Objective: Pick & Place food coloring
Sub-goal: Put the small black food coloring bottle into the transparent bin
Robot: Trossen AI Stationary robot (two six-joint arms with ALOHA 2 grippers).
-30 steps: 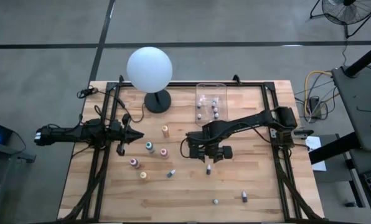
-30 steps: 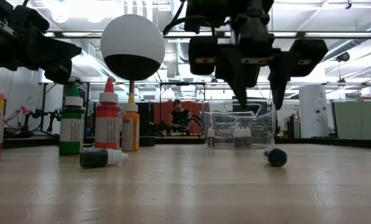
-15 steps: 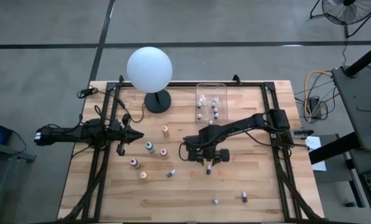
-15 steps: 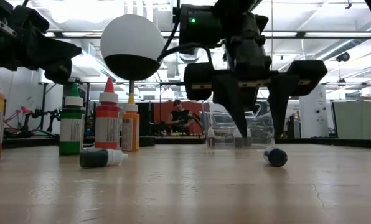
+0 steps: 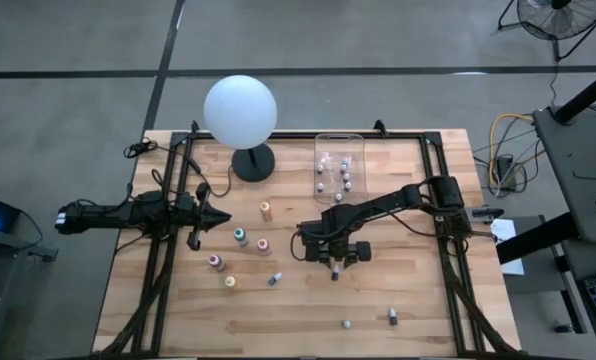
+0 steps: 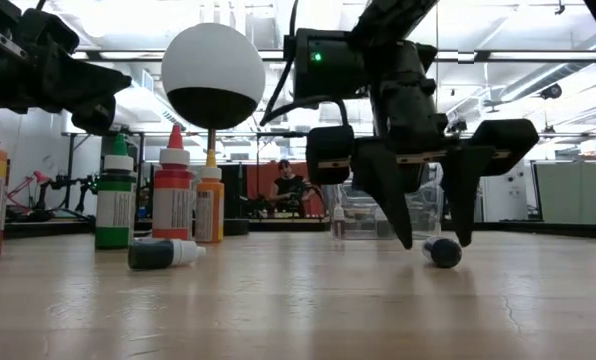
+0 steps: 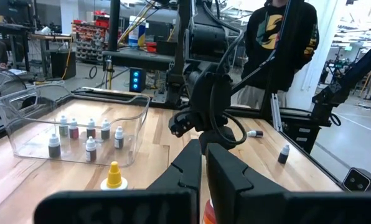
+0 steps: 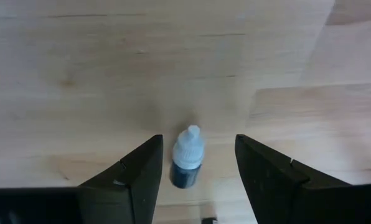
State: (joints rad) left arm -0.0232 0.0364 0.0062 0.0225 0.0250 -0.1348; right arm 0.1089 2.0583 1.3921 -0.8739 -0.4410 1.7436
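A small dark dropper bottle of food coloring with a white cap (image 8: pixel 187 165) lies on its side on the wooden table. My right gripper (image 8: pixel 198 143) hangs open just above it, pointing steeply down, one finger on each side and touching nothing. In the low view the bottle (image 6: pixel 442 252) sits below the fingertips of the right gripper (image 6: pixel 438 240). In the high view the same bottle (image 5: pixel 335 273) lies just on the near side of the right gripper (image 5: pixel 335 260). My left gripper (image 5: pixel 223 216) waits shut at the table's left.
A clear bin (image 5: pixel 339 168) at the back holds several small bottles. A white globe lamp (image 5: pixel 240 112) stands at the back, just left of centre. Larger coloured bottles (image 5: pixel 240 236) stand left of centre. Two small bottles (image 5: pixel 392 317) lie near the front edge. A person stands beyond the table's right side (image 7: pixel 279 37).
My right gripper has come down toward the dark bottle on the table, its fingers staying open. The bottle has not moved.
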